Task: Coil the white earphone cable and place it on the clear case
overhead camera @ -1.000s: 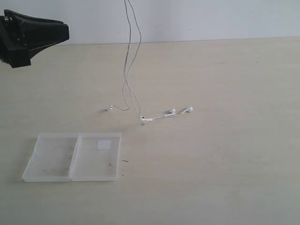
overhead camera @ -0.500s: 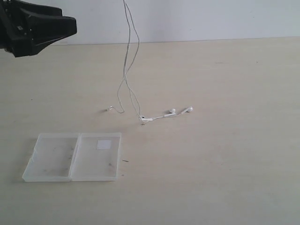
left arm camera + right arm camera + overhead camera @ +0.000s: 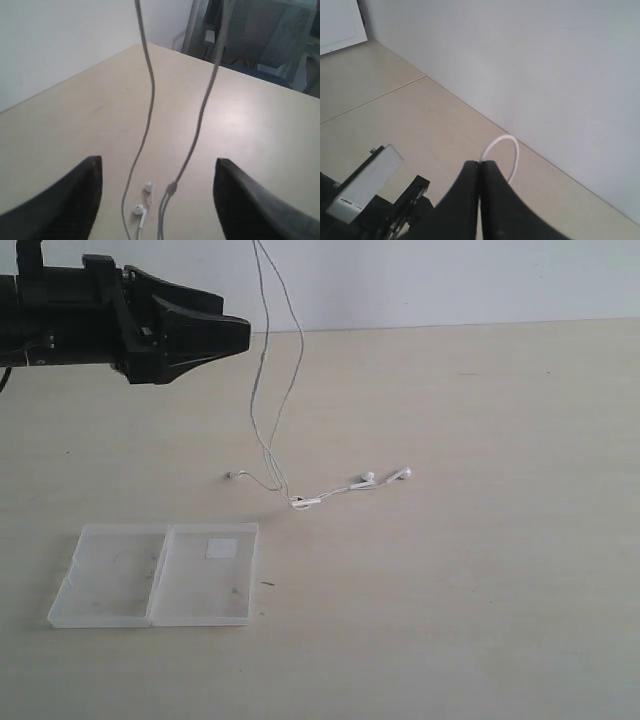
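Observation:
Two strands of the white earphone cable [image 3: 263,380] hang from above the exterior view down to the table. Its two earbuds [image 3: 387,477], inline remote [image 3: 303,502] and plug [image 3: 231,475] rest on the table. Out of the exterior view above, my right gripper [image 3: 480,164] is shut on the white earphone cable [image 3: 506,150], a small loop sticking out past its tips. My left gripper [image 3: 235,336] is open, level with the hanging strands and just left of them. Both strands [image 3: 147,95] pass in front of its spread fingers [image 3: 235,190]. The clear case [image 3: 160,574] lies open near the table's front left.
The tan table [image 3: 480,570] meets a white wall [image 3: 450,280] at the back. The left arm's black body [image 3: 70,325] stretches in from the left edge. Dark chairs or equipment [image 3: 260,35] stand beyond the table's far corner in the left wrist view.
My left gripper has moved right towards the hanging strands. The cable has swung and shifted slightly left, dragging the remote a little along the table.

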{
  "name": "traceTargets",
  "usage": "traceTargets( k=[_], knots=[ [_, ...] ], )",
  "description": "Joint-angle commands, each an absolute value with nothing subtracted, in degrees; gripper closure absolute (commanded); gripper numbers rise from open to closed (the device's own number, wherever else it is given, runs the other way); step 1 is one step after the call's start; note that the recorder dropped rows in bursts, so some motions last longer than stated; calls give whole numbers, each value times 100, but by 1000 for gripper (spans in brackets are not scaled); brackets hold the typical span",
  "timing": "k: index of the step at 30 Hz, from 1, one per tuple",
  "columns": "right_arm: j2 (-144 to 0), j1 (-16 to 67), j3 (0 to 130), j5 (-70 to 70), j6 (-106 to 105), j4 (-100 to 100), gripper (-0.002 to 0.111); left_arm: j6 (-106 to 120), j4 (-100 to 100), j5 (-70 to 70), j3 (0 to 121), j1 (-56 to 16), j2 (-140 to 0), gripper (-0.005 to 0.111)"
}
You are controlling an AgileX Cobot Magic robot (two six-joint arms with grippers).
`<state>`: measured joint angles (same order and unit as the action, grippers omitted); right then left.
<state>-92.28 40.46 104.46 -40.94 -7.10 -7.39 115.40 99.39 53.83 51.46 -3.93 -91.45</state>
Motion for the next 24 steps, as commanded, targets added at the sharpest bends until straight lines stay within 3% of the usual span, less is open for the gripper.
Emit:
traceTargets(
  k=[1, 5, 13, 24],
  knots=[
    [-9222, 4018, 10436, -4024, -254, -256, 108, 11453, 9995, 5591, 5193, -463, -9262, 36],
    [-9236, 4018, 10436, -3866, 43, 97, 108, 11025, 9995, 5499, 5193, -666, -9262, 32],
    [-9415, 4018, 10436, -3788, 318, 121, 108, 10347, 9995, 3464, 5381, -1491, -9262, 32],
    [-9224, 3789, 10436, -4400, 0, 150, 108, 10091, 9344, 3325, 5599, -1459, -9104, 32]
  ],
)
